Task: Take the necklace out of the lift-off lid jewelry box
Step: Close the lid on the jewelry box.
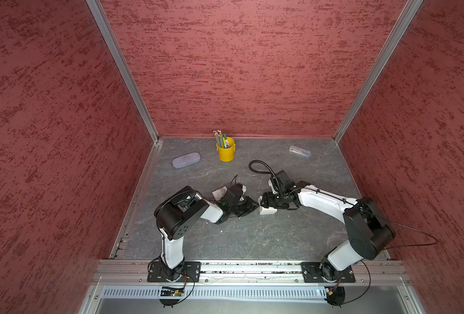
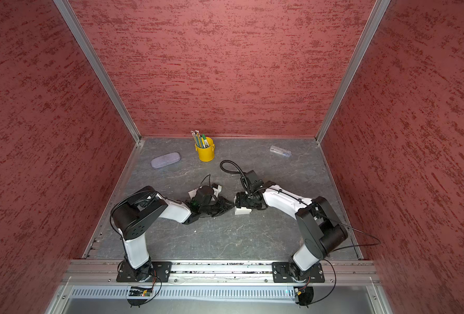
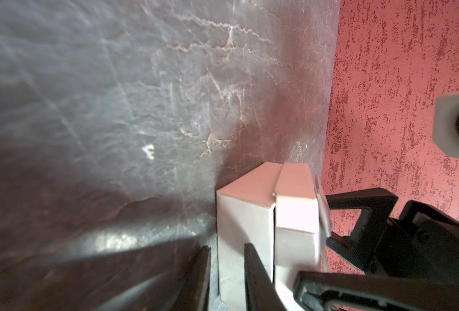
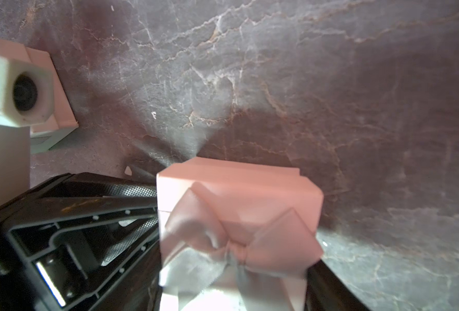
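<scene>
The white jewelry box [image 1: 267, 210] [image 2: 243, 210] lies near the middle of the grey table, between my two grippers. In the left wrist view its base [image 3: 244, 215] and its lid [image 3: 297, 210] sit together with only a thin seam between them. A ribbon bow [image 4: 239, 242] covers the lid. My left gripper [image 3: 227, 250] [image 1: 254, 206] is part open at an edge of the base. My right gripper [image 4: 236, 290] [image 1: 262, 202] is shut on the lid, one finger on each side. The necklace is hidden.
A second small white box [image 1: 219, 192] [image 4: 59, 107] lies behind my left wrist. At the back stand a yellow cup of pencils [image 1: 226, 152], a lilac glasses case [image 1: 186, 159] and a clear tube [image 1: 300, 151]. A black cable [image 1: 260, 168] loops by the right wrist.
</scene>
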Robot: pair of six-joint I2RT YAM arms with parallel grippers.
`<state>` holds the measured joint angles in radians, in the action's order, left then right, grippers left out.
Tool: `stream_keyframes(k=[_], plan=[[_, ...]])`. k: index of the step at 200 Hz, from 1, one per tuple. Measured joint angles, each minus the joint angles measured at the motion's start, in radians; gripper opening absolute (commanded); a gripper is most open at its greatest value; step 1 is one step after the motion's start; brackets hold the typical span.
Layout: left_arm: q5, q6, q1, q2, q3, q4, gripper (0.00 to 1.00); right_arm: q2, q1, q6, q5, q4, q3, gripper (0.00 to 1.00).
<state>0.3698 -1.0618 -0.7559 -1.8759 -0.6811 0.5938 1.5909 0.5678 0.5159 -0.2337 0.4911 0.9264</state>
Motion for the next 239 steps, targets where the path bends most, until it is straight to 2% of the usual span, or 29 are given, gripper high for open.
stream_keyframes(k=[130, 239], plan=[[-0.006, -0.004, -0.003, 0.0, 0.0, 0.001, 0.24, -0.005, -0.015, -0.005, -0.052, -0.034, -0.018, 0.73], [-0.009, -0.004, -0.005, 0.0, 0.0, 0.002, 0.24, 0.028, 0.001, -0.088, -0.027, -0.015, 0.005, 0.73]])
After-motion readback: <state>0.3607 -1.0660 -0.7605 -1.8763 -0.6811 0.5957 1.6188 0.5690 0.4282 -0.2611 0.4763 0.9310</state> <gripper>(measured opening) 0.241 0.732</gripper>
